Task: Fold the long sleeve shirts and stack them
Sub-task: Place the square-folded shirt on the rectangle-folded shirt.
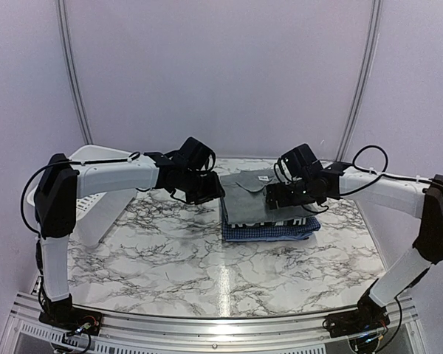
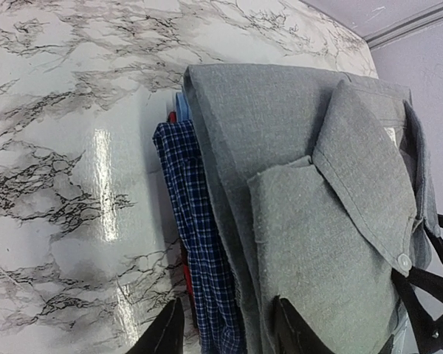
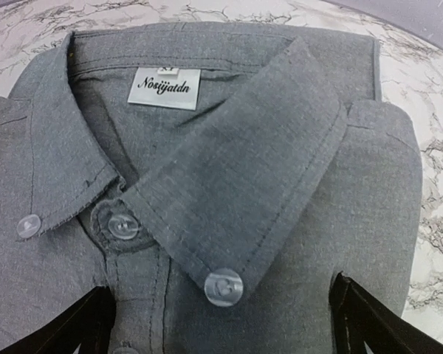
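Observation:
A folded grey collared long sleeve shirt (image 1: 249, 198) tops a stack at the table's middle back. Under it show a white-lettered black shirt (image 1: 282, 220) and a blue checked one (image 1: 269, 231). My left gripper (image 1: 214, 193) hovers at the stack's left edge. In the left wrist view its jaws (image 2: 225, 333) are apart, straddling the blue checked edge (image 2: 196, 221) and the grey shirt (image 2: 317, 147) without pinching them. My right gripper (image 1: 270, 198) stands wide open over the grey shirt's buttoned collar (image 3: 229, 169), with nothing clamped between its fingers (image 3: 376, 321).
A white plastic tub (image 1: 88, 158) sits at the back left, beside the left arm. Marble tabletop (image 1: 170, 251) lies in front of the stack. A red sliver (image 2: 184, 274) shows inside the stack's edge. A metal rail runs along the table's near edge.

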Available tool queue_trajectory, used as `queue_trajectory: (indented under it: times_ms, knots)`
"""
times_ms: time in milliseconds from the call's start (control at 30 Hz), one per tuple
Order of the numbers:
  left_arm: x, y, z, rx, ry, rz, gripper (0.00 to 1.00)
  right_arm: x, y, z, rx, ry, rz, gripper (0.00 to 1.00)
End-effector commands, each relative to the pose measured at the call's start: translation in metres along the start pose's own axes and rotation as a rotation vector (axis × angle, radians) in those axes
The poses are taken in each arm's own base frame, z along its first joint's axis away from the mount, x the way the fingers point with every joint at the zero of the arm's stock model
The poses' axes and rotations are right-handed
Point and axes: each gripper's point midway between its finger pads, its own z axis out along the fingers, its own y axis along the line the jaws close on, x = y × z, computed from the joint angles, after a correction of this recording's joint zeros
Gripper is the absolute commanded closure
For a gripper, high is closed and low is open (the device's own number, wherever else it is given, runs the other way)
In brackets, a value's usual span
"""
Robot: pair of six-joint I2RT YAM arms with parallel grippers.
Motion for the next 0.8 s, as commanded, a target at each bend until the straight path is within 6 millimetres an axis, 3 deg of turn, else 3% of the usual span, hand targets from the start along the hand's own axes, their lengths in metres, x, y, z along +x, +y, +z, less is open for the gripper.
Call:
queue_trajectory:
  times_ms: [0,167,400,500,633,767]
  knots:
    - [-0.014,0.001,-0.013,0.020,-0.023,0.009,0.57,0.000,0.003,-0.029,-0.018,-0.047,0.032,0.03]
    - [-0.026,0.004,-0.025,0.029,-0.047,0.018,0.57,0.029,0.015,-0.056,-0.049,-0.044,0.050,0.02]
    - [-0.041,0.013,-0.051,0.025,-0.095,0.023,0.54,0.089,0.014,-0.078,-0.043,0.024,0.104,0.01]
    - [-0.044,0.014,-0.066,0.027,-0.117,0.026,0.50,0.120,0.015,-0.076,-0.038,0.082,0.116,0.02]
    - [-0.037,0.018,-0.080,0.032,-0.121,0.022,0.40,0.152,0.016,-0.058,-0.062,0.131,0.154,0.01]
    - [-0.033,0.023,-0.097,0.032,-0.145,0.026,0.28,0.159,0.021,-0.037,-0.100,0.137,0.179,0.02]
